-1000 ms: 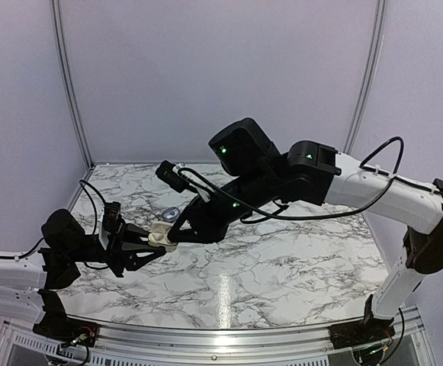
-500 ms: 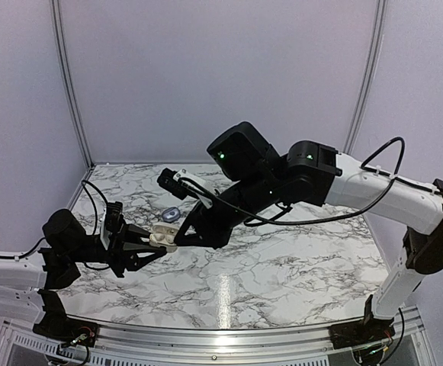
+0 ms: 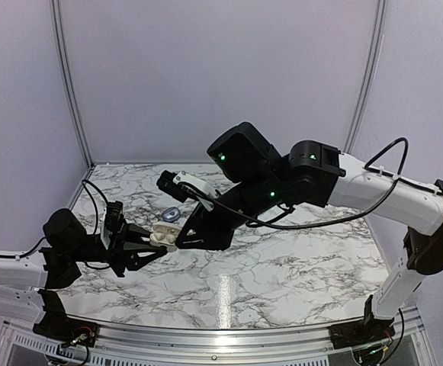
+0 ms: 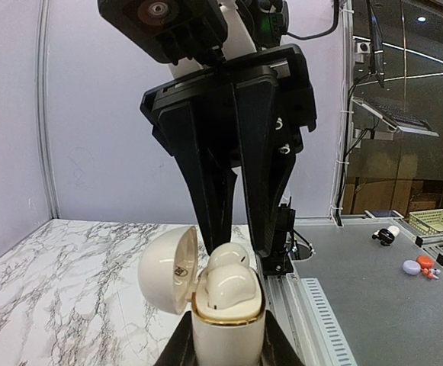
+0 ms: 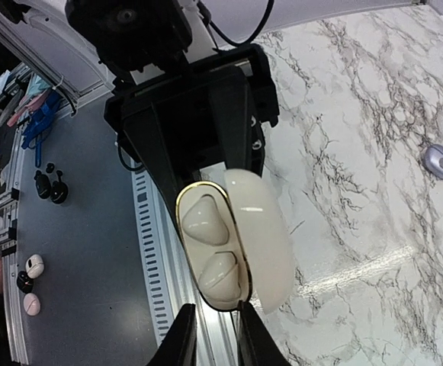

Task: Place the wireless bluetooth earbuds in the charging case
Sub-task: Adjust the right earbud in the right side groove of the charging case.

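Observation:
My left gripper (image 4: pixel 227 347) is shut on the body of the charging case (image 4: pixel 227 328), a cream clamshell with a gold rim, and holds it upright above the table (image 3: pixel 282 259). Its lid (image 4: pixel 168 267) hangs open to the back. Both wireless bluetooth earbuds (image 5: pixel 203 217) (image 5: pixel 219 268) lie in the case, glossy and cream. From above, my right gripper (image 5: pixel 210 335) points down at the case's near end, its fingers (image 4: pixel 267 191) a narrow gap apart with nothing between them. In the top view the two grippers meet at the case (image 3: pixel 162 235).
A small lavender oval object (image 3: pixel 171 214) lies on the marble table just behind the grippers and also shows in the right wrist view (image 5: pixel 440 161). The table's metal front rail (image 5: pixel 149 252) runs in front of the case.
My right wrist has swung slightly over the case. The left gripper has kept hold of the case and stayed still.

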You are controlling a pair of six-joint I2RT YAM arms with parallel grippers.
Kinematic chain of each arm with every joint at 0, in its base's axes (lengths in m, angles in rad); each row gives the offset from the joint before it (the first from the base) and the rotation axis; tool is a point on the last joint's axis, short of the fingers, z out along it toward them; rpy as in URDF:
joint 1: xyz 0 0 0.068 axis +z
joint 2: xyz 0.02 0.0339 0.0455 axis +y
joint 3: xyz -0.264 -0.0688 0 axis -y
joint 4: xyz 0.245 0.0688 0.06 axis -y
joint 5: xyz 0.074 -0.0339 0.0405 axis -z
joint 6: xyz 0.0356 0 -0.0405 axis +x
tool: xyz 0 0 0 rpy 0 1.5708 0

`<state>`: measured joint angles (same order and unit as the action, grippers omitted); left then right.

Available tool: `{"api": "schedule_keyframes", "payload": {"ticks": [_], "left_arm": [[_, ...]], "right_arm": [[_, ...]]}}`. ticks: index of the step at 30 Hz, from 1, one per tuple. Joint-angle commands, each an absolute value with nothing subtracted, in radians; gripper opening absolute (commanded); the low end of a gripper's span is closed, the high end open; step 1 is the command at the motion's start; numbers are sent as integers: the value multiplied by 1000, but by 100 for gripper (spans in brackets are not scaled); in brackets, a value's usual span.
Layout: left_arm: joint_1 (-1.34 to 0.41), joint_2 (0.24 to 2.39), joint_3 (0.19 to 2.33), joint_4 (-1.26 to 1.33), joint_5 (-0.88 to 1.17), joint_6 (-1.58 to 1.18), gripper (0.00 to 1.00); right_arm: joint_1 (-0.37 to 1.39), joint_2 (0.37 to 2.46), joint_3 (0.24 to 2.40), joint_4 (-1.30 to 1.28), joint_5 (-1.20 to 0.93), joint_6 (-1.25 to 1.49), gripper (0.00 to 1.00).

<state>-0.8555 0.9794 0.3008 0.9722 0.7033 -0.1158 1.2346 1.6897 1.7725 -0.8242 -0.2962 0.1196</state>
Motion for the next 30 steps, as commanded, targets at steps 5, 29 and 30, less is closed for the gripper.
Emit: {"api": "schedule_keyframes", "payload": {"ticks": [5,29,30], "left_arm": [[-852,998,347,1026,730,-111,0],[-854,991,347,1026,730,-113,0],[-853,990,347,1025,728,-114,0]], "right_arm": [[1245,1662,1875,-806,-276,80,22],[1247,1742,1897,-881,-223,58,22],[1247,1743,1896,-883,-223,57,22]]}}
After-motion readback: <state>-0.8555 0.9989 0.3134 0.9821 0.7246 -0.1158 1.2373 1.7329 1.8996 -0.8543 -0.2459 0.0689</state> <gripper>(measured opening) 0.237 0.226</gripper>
